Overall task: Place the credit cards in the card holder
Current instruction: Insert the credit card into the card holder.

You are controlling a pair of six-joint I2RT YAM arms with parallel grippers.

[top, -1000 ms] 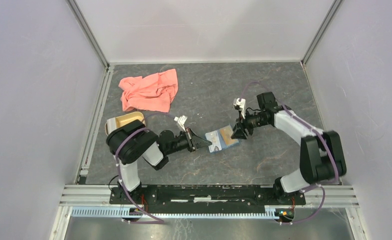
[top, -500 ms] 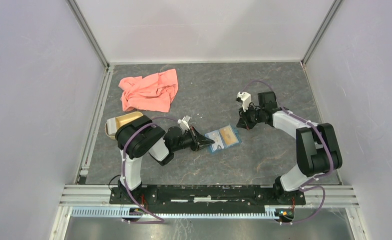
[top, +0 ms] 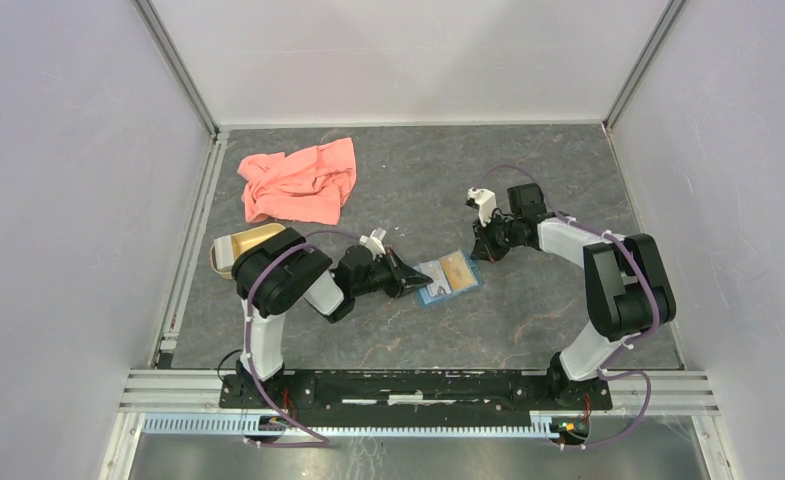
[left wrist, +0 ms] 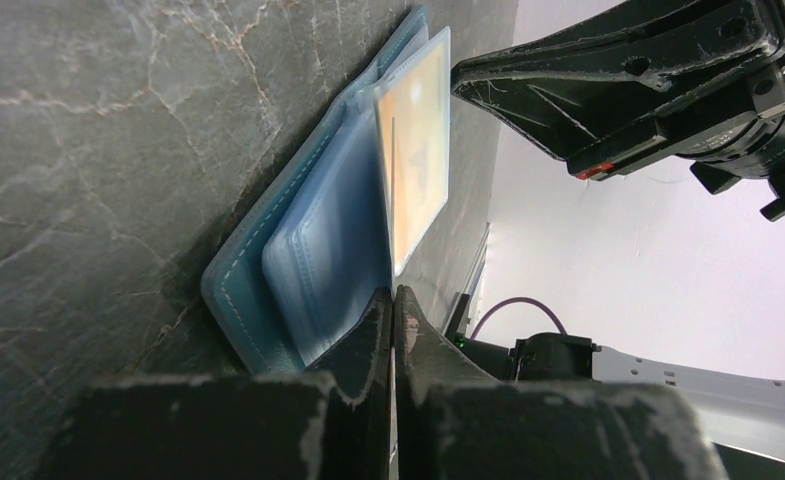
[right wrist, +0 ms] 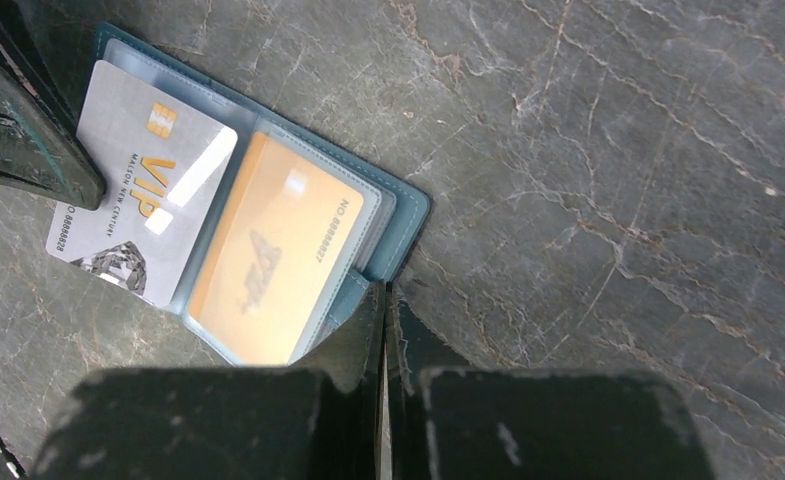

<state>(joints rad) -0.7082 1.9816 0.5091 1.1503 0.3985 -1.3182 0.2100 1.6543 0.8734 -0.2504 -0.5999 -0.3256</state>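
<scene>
The card holder (top: 448, 277) lies open on the table, teal outside (right wrist: 413, 215) with pale clear sleeves (left wrist: 318, 250). A gold-yellow credit card (right wrist: 268, 250) sits inside its right sleeve. A pale silver credit card (right wrist: 138, 185) lies on its left half, part of it sticking out. My left gripper (top: 411, 283) is shut, its tips (left wrist: 393, 292) at the holder's left edge; its fingers (right wrist: 28, 140) rest by the silver card. My right gripper (top: 480, 250) is shut with nothing visible between its tips (right wrist: 385, 290), just off the holder's far right corner.
A salmon-pink cloth (top: 298, 182) lies crumpled at the back left. A tan dish (top: 246, 242) sits behind the left arm's elbow. Pale walls close in the table on three sides.
The right gripper was open at the holder's right edge; it has shut and drawn back a little. The left gripper stays shut at the left edge, its arm shifted slightly.
</scene>
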